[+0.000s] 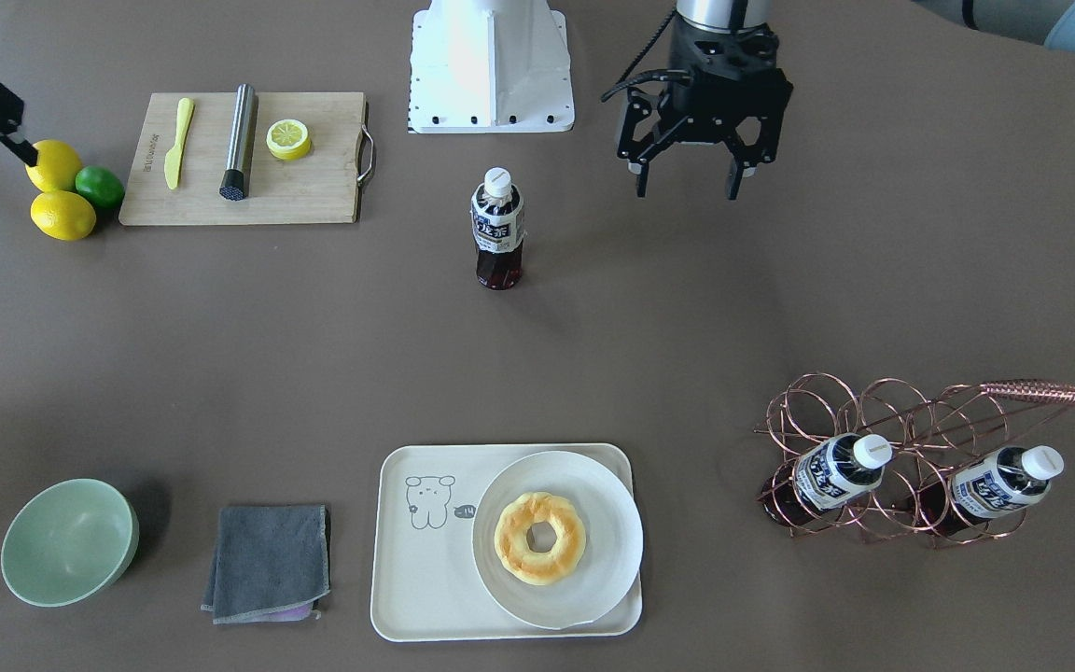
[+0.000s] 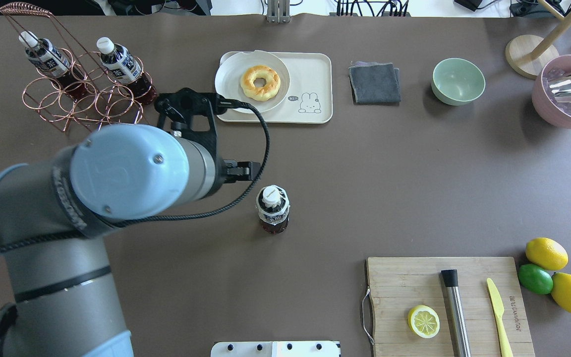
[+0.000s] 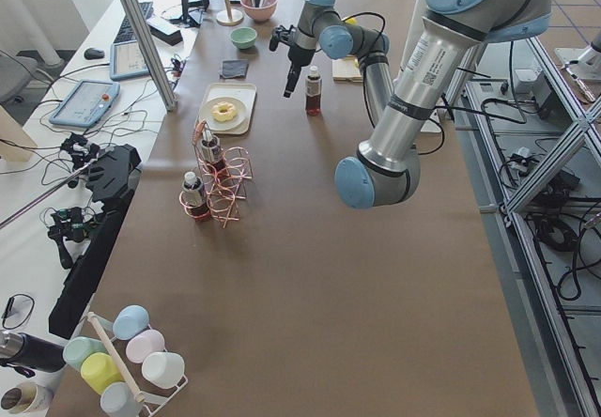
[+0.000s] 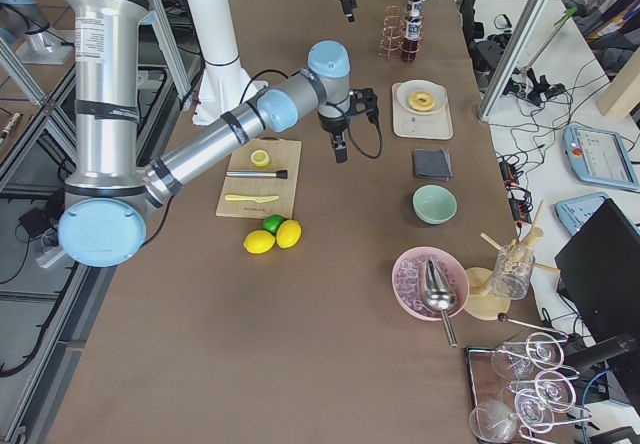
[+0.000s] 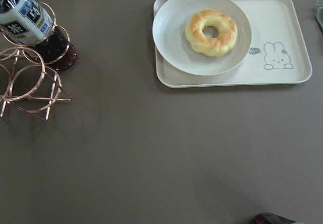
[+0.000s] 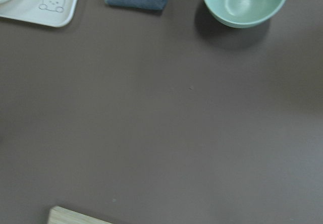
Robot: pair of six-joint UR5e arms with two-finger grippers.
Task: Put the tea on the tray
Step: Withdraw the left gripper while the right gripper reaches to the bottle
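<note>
My left hand (image 1: pixel 687 191) hung with its two fingers spread wide and nothing between them. The tea (image 1: pixel 497 229) stood on the table, straight up, with its white cap on top. My left hand was near the tea, on my left side of it and higher than its cap, not touching it. My right hand (image 4: pixel 340 149) was well apart from the tea on my other side. It was spread wide too. So my left hand was the nearer one, and I think it was the one for the job.

Because the tea stood tall, I think my fingers had to slide over to my right and go down, one on each side of the bottle, before they squeezed.

The tray (image 1: pixel 416 579) lay well apart from the tea, across the table from me. A plate (image 1: pixel 607 574) with a doughnut (image 1: pixel 539 539) filled one side of it. The side with the little drawing was bare, and I think the tea could stand there.
</note>
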